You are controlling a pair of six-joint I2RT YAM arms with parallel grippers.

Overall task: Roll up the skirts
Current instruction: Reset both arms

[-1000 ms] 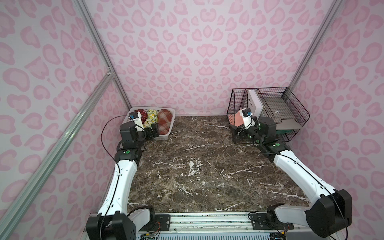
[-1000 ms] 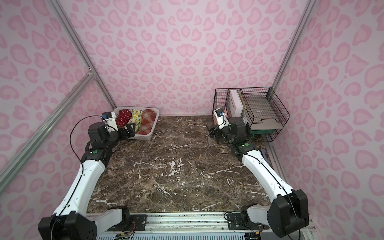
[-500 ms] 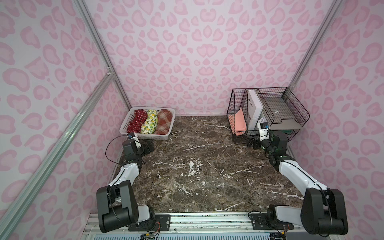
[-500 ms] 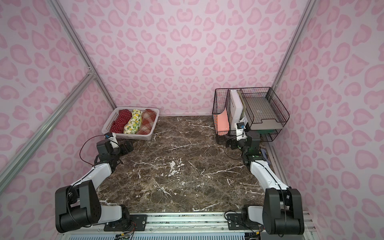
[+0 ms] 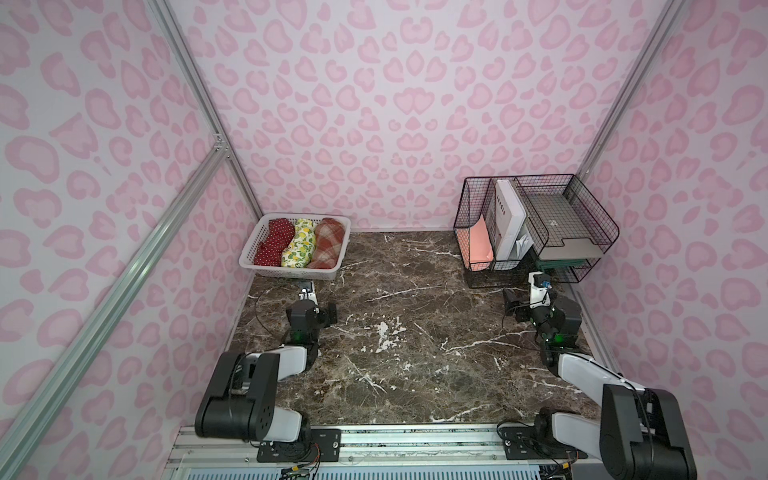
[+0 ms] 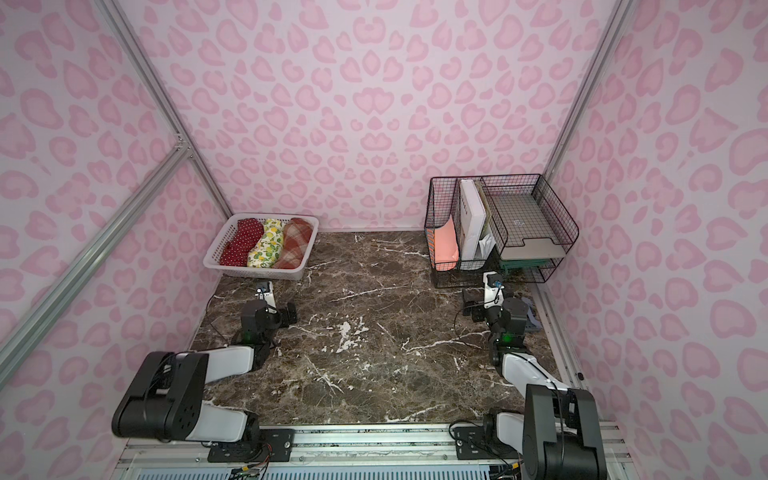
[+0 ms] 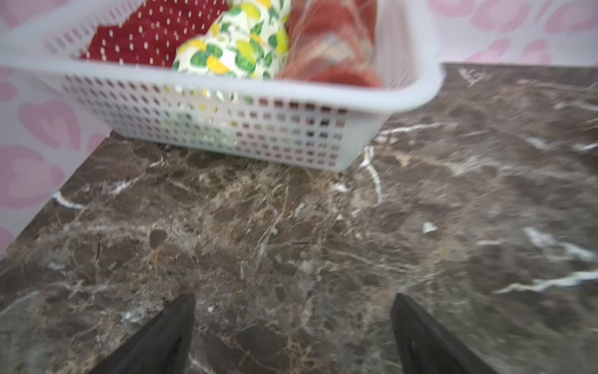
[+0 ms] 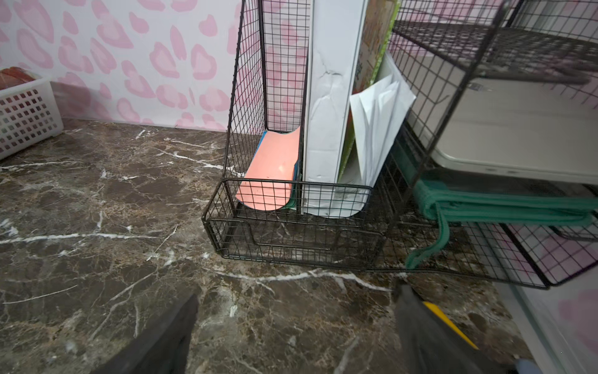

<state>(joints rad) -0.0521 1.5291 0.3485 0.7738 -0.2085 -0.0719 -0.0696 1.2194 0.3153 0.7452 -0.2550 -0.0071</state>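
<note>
Withdrawn left end effector (image 7: 293, 299), skirts (image 7: 239, 48) ahead

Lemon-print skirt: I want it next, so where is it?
In both top views the lemon-print skirt lies rolled in the white basket at the far left corner, between the red polka-dot skirt and the plaid skirt.

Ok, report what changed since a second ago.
The left gripper retracted from the white perforated plastic basket, the right gripper from the black wire organizer, both toward the camera. Both stayed open, empty. The red polka-dot skirt, lemon-print skirt and rust plaid skirt stayed inside.
</note>
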